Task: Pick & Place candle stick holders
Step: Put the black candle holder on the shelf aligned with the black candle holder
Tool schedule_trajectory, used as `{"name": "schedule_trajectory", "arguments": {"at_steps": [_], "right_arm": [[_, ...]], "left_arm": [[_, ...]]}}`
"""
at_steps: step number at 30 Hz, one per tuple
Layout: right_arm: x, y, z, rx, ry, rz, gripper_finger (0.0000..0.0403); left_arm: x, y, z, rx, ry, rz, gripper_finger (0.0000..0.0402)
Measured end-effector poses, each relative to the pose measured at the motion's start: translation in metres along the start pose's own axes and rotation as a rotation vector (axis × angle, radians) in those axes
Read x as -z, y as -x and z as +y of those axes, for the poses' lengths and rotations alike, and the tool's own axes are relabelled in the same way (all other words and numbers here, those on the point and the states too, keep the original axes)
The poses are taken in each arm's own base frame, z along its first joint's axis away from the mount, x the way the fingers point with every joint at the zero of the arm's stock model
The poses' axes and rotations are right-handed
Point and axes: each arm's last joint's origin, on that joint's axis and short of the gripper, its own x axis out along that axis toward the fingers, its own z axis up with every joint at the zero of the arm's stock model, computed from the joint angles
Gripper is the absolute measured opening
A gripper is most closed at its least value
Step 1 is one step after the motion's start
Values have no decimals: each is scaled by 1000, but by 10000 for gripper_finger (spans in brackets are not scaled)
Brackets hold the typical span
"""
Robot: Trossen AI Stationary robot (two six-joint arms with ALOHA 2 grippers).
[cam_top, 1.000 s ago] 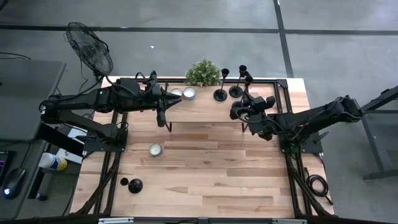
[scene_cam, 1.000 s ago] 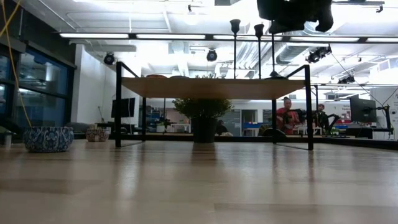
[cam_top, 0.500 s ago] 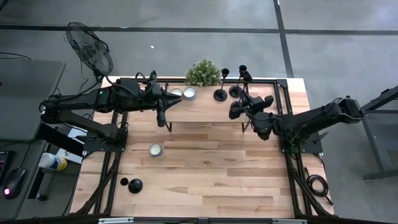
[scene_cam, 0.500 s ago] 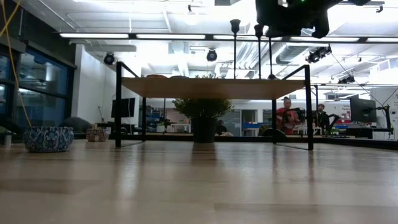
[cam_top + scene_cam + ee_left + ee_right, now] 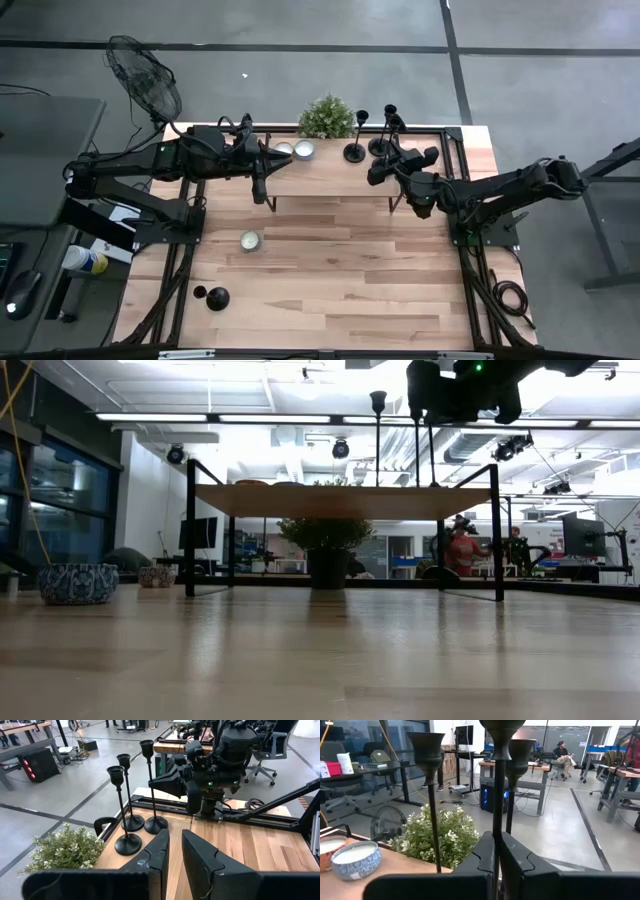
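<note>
Three matte-black candle stick holders stand close together at the right end of a raised wooden shelf (image 5: 320,178). The two free ones rest on their round bases (image 5: 354,152) (image 5: 379,146). My right gripper (image 5: 388,163) is shut on the third, tallest holder (image 5: 146,749), which stands upright beside them. A fourth holder (image 5: 212,297) sits on the table near the front left. My left gripper (image 5: 285,162) waits over the shelf's left part, its fingers (image 5: 160,850) a narrow gap apart and empty. My right gripper pinches the tall holder's thin stem (image 5: 496,815) between its two fingers, below the cup (image 5: 501,730). The fingers come level from the table's near right side and lie across the stem. The holder stays upright. I cannot tell whether its base (image 5: 156,825) touches the shelf.
A small potted plant (image 5: 326,117) stands at the shelf's far edge, left of the holders. Two candle bowls (image 5: 304,149) sit on the shelf near my left gripper, and another (image 5: 250,240) sits on the table. A fan (image 5: 145,75) stands beyond the far left corner.
My right gripper has gone toward the table's far edge and a little left, closer to the two standing holders. The stem between its fingers has shifted slightly left with it and stayed upright.
</note>
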Motion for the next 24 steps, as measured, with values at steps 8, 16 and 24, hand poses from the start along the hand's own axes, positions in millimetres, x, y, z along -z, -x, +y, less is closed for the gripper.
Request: {"name": "schedule_trajectory", "arguments": {"at_steps": [8,16,24], "right_arm": [[1,-1,0,-5,4,5,0],[5,0,-1,4,-22,23,0],[5,0,-1,3,-22,25,0]], "left_arm": [[0,0,0,0,0,0,51],[0,0,0,0,0,0,51],[0,0,0,0,0,0,51]]}}
